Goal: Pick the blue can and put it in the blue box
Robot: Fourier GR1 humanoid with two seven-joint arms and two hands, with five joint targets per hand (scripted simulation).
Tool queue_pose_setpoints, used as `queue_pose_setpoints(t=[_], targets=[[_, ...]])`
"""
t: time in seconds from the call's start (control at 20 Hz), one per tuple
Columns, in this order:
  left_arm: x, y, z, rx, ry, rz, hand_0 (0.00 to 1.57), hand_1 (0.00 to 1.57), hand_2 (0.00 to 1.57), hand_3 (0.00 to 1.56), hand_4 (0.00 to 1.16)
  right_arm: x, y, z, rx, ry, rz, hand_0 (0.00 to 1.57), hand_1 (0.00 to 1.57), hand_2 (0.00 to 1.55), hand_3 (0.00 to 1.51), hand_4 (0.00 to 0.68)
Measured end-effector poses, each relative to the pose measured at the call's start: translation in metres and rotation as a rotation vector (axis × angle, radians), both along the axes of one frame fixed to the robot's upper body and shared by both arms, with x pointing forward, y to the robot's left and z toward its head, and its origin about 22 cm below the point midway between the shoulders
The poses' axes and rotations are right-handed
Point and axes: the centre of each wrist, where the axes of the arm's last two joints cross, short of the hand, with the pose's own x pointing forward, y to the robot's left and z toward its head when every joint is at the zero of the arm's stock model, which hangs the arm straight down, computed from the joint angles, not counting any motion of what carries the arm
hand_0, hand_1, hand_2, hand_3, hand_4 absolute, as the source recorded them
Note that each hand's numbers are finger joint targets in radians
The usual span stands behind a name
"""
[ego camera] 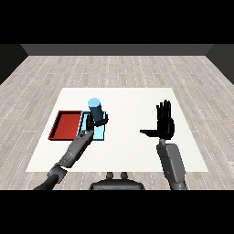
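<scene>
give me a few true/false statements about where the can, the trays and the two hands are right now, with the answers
1. The left hand is curled round the blue can. True.
2. The blue can lies on its side in the red tray. False: it is upright, held over the light blue tray, and the red tray holds no can.
3. The right hand is open and holds nothing. True.
4. The red tray lies to the right of the light blue tray in the view. False: the red tray is on the left, with the light blue one beside it on its right.
5. The right hand is over the trays. False: it is well off to the right, over bare white table.
</scene>
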Motion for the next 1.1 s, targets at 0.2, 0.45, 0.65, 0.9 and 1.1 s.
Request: queue_pose_setpoints(t=[0.2, 0.45, 0.65, 0.9, 1.1], targets=[[0.020, 0.026, 0.006, 0.043, 0.052, 0.063, 1.57, 1.57, 1.57, 1.51, 1.10, 0.000, -0.005, -0.005, 0.001, 0.010, -0.033, 0.00, 0.00, 0.00, 0.00, 0.000], [0.033, 0.055, -0.007, 0.110, 0.183, 0.138, 1.57, 1.57, 1.57, 1.46, 1.02, 0.007, -0.021, -0.014, 0.005, 0.032, -0.059, 0.00, 0.00, 0.00, 0.00, 0.000], [0.032, 0.064, -0.025, 0.153, 0.322, 0.188, 1.57, 1.57, 1.51, 1.35, 0.99, 0.014, -0.022, -0.020, 0.012, 0.049, -0.067, 0.00, 0.00, 0.00, 0.00, 0.000], [0.019, 0.066, -0.051, 0.221, 0.493, 0.255, 0.90, 0.90, 0.84, 0.95, 0.90, 0.019, -0.025, -0.028, 0.009, 0.066, -0.065, 0.00, 0.00, 0.00, 0.00, 0.000], [0.004, 0.081, -0.070, 0.254, 0.623, 0.259, 0.90, 0.90, 0.89, 0.81, 0.89, 0.021, -0.026, -0.032, 0.014, 0.071, -0.064, 0.00, 0.00, 0.00, 0.00, 0.000]])
